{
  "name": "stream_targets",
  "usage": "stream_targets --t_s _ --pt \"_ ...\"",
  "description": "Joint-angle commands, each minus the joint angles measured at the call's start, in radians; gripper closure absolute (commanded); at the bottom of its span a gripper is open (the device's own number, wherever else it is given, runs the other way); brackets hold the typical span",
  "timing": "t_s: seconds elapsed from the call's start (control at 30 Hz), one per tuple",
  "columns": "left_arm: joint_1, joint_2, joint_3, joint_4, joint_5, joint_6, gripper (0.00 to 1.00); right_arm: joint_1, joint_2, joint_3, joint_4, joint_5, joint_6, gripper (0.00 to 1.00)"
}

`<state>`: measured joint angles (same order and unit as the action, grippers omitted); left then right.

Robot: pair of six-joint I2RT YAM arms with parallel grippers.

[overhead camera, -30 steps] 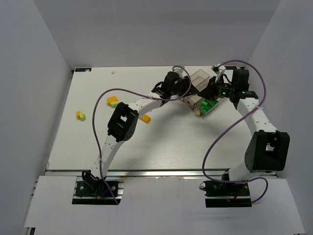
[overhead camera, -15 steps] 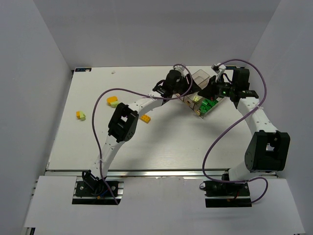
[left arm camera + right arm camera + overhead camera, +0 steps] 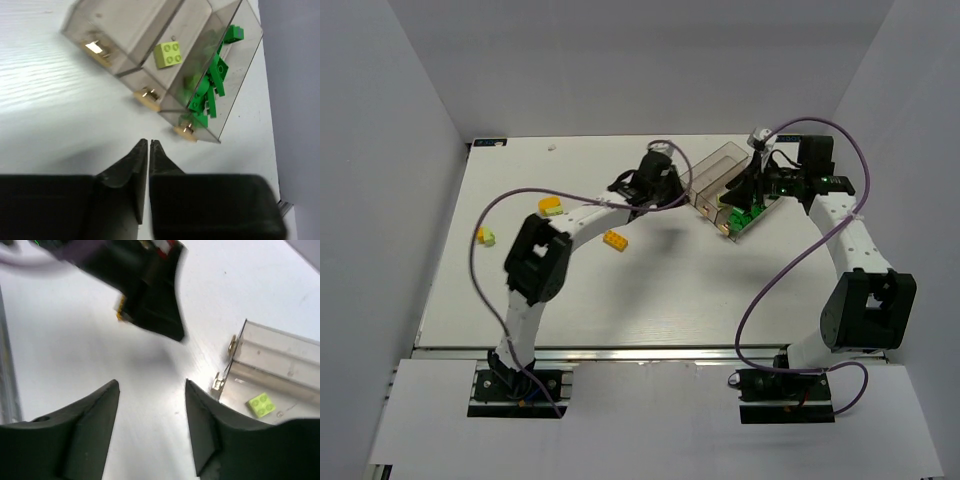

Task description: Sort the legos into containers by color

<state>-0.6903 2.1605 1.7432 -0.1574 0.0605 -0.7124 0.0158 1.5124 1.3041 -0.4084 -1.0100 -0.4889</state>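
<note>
The containers [image 3: 125,30] are three joined smoky clear bins, lying at the back right of the table [image 3: 715,165]. One pale lime lego [image 3: 168,54] lies in the middle bin, and several dark green legos [image 3: 212,90] fill the right bin. My left gripper [image 3: 149,142] is shut and empty, hovering just left of the bins [image 3: 672,193]. Over the bins' near end my right gripper [image 3: 151,385] stands open with nothing between its fingers [image 3: 740,192]. The lime lego [image 3: 260,405] shows beside it.
Loose legos lie on the table to the left: an orange-yellow one [image 3: 615,239], a yellow and lime pair [image 3: 552,207], and another pair [image 3: 485,236] near the left edge. White walls enclose the table on three sides. The left gripper's body [image 3: 150,300] shows blurred ahead of the right one.
My left gripper has drawn back leftward from over the bins and shut. The right gripper has opened. The lime lego now lies in the middle bin.
</note>
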Motion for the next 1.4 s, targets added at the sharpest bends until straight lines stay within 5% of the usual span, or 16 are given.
stream_targets --t_s 0.0,0.07,0.1,0.2,0.43,0.57,0.77,0.97,1.37 --pt "0.040 -0.331 -0.243 -0.007 -0.148 0.054 0.85 0.031 0.017 0.043 -0.144 -0.107 -0.288 0.37" --pt "0.052 -0.440 -0.367 -0.005 -0.197 0.045 0.80 0.071 0.037 0.052 -0.200 -0.046 -0.347 0.35" --pt "0.064 -0.538 -0.475 -0.010 -0.208 0.027 0.63 0.126 0.046 0.060 -0.214 -0.014 -0.362 0.35" --pt "0.084 -0.718 -0.652 -0.048 -0.257 -0.016 0.36 0.255 0.095 0.092 -0.213 0.146 -0.321 0.39" --pt "0.112 -1.103 -0.959 -0.180 -0.392 -0.169 0.21 0.487 0.271 0.194 -0.115 0.491 0.008 0.40" --pt "0.118 -1.307 -1.068 -0.255 -0.467 -0.255 0.14 0.576 0.377 0.265 -0.092 0.582 0.199 0.34" --pt "0.120 -1.504 -1.152 -0.366 -0.522 -0.332 0.14 0.684 0.483 0.320 -0.032 0.737 0.263 0.26" --pt "0.120 -1.550 -1.157 -0.395 -0.533 -0.348 0.14 0.711 0.606 0.458 -0.030 0.757 0.328 0.18" --pt "0.120 -1.532 -1.139 -0.422 -0.527 -0.363 0.14 0.763 0.752 0.561 0.005 0.829 0.262 0.18"
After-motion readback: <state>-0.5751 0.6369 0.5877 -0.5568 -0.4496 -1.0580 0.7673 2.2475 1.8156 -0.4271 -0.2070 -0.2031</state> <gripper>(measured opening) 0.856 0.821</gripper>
